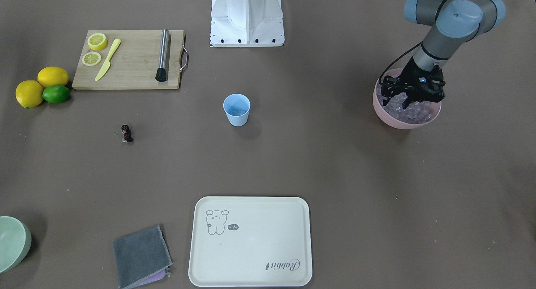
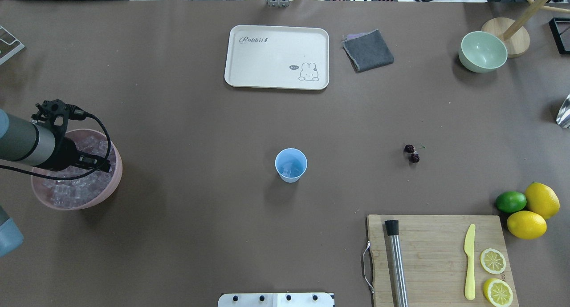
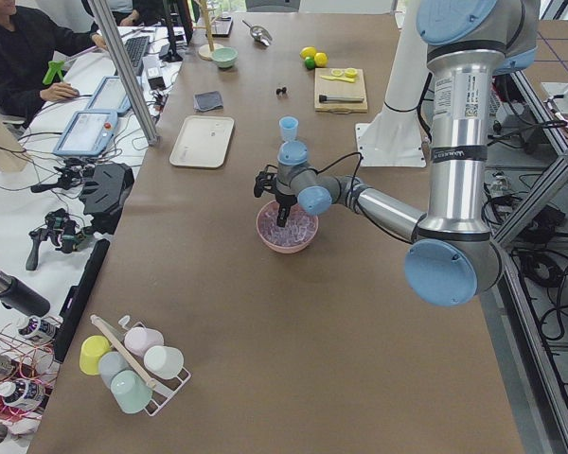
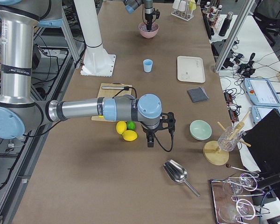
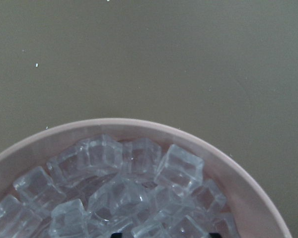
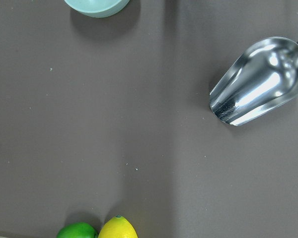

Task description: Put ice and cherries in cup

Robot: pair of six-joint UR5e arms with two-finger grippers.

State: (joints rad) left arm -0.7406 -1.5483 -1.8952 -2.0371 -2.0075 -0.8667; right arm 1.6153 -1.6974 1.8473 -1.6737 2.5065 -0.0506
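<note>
Many ice (image 1: pixel 414 112) cubes lie heaped in the pink bowl (image 1: pixel 398 123), and the left jaws dip in among them.
The cubes look hard, light and slippery, so one could pop out; I would pinch a top cube on two flat sides. The left jaws are apart, tips down in the pile, with no cube clearly between them. The cup (image 1: pixel 236 109) stands well apart at mid desk (image 1: pixel 335 163), the cherries (image 1: pixel 127 133) beyond it. The right jaws: empty; how far open, cannot tell.
</note>
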